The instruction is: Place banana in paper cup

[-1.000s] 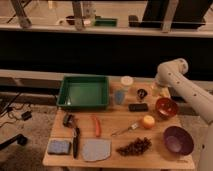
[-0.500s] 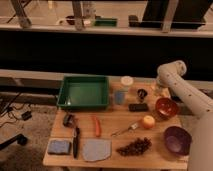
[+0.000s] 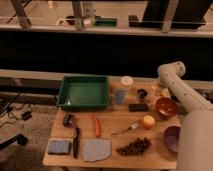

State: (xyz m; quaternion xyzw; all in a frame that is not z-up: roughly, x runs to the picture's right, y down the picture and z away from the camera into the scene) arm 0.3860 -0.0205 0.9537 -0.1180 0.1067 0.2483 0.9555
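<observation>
The banana (image 3: 161, 92) is a small pale yellow shape at the back right of the wooden table (image 3: 112, 120), partly hidden by my arm. The paper cup (image 3: 127, 81) stands upright at the back, right of the green tray (image 3: 83, 92). My white arm rises from the lower right to a bend (image 3: 170, 72) above the table's back right corner. The gripper (image 3: 156, 88) hangs below that bend, right by the banana and a short way right of the paper cup.
A blue-grey cup (image 3: 120, 96), a small dark object (image 3: 142, 93) and a black block (image 3: 138, 107) sit near the cup. A red-brown bowl (image 3: 165, 106), an orange fruit (image 3: 147, 121), a fork (image 3: 126, 131), a carrot (image 3: 96, 125), grapes (image 3: 134, 146) and a purple bowl (image 3: 171, 138) lie in front.
My arm has swung in from the right. Its lower part now covers more of the purple bowl. The objects on the table have not moved.
</observation>
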